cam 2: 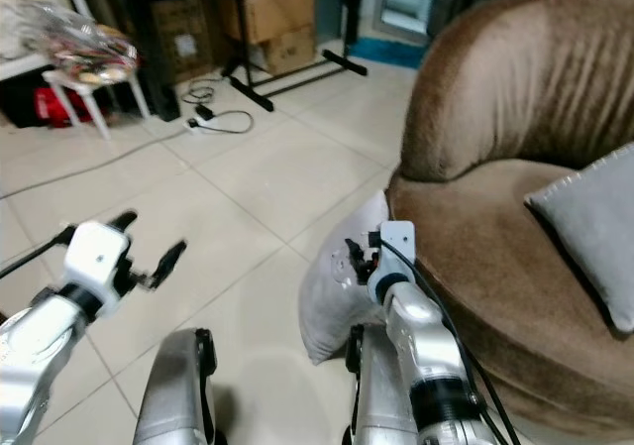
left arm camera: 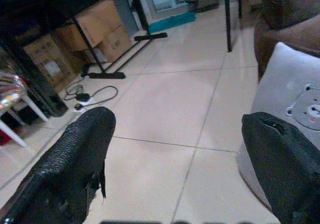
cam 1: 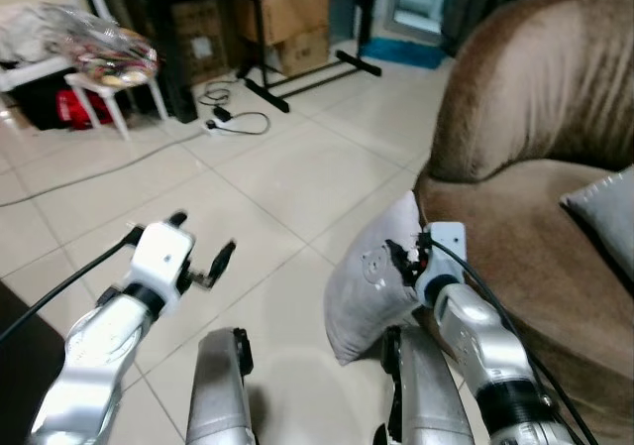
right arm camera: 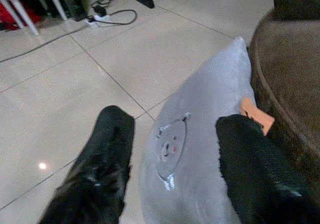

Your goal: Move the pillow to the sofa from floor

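Your right hand (right arm camera: 170, 169) straddles the grey pillow (cam 1: 371, 281), fingers spread around it; the pillow leans against the brown sofa (cam 1: 515, 227) on the floor (cam 1: 287, 187). Your left hand (cam 1: 203, 252) hovers open.

Pillow (cam 1: 371, 286) stood on the floor (cam 1: 297, 177) at 5 o'clock, leaning on the sofa (cam 1: 535, 138), which filled 3 o'clock. Second pillow (cam 1: 606, 212) lay on the sofa seat, far right. Right gripper (right arm camera: 172, 154) straddled the floor pillow, fingers apart. Left gripper (cam 1: 203, 247) hung at 8 o'clock, fingers apart, over bare floor. Boxes (cam 1: 292, 19) sat at 12 o'clock, stool (cam 1: 114, 78) at 10, power strip (cam 1: 223, 118) between them.
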`<state>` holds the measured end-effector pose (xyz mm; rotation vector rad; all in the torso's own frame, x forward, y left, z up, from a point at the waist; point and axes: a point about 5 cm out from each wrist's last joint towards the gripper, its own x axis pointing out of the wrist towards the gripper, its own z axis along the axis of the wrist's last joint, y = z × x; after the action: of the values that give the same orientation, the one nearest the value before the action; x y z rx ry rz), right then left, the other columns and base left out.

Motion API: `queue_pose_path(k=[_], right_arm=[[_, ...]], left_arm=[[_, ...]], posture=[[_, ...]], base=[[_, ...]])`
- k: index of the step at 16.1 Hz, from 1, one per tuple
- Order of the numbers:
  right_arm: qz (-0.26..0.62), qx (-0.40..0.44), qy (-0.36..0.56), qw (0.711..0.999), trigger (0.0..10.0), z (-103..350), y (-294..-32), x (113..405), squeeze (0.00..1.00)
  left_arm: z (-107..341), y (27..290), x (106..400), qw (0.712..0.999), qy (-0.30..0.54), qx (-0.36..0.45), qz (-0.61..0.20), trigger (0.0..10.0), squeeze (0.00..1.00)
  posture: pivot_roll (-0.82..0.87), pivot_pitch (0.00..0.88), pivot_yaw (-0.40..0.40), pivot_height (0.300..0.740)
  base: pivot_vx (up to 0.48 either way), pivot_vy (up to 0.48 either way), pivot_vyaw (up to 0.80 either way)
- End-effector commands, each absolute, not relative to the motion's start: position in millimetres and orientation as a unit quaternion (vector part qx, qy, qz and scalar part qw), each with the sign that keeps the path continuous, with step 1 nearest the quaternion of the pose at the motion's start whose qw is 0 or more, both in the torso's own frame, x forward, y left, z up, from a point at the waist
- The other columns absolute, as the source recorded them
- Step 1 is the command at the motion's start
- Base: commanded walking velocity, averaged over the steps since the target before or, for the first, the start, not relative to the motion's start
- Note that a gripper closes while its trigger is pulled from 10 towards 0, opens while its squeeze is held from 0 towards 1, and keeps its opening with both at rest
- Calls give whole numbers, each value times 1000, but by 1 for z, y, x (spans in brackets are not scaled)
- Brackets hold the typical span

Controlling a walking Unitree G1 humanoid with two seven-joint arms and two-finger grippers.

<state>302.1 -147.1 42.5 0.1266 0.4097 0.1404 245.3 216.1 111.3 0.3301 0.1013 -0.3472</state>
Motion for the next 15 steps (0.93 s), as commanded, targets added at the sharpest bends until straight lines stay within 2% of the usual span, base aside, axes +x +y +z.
queue_pose_path(k=[1,3,8,9,12,15], right_arm=[[56,68,204,975,10000,42,-147,310,1000],[54,68,210,974,10000,40,-144,314,1000],[-4,47,250,967,10000,29,-144,325,1000],[-11,41,252,967,10000,28,-145,325,0],[-50,22,266,962,10000,21,-149,322,0],[-75,7,277,958,10000,15,-150,318,0]], left_arm=[[123,222,249,971,38,161,-173,10000,0],[127,224,251,971,36,161,-175,10000,0],[134,211,239,950,58,149,-268,10000,0],[134,209,235,947,63,148,-279,10000,0],[134,207,222,930,89,152,-322,10000,0],[138,208,215,924,103,154,-334,10000,0]], posture=[[42,0,14,466],[50,27,9,466],[83,138,23,466],[89,148,24,466],[124,192,38,466],[145,209,42,466]], base=[[0,0,0],[0,0,0],[0,0,0],[0,0,0],[0,0,0],[0,0,0]])
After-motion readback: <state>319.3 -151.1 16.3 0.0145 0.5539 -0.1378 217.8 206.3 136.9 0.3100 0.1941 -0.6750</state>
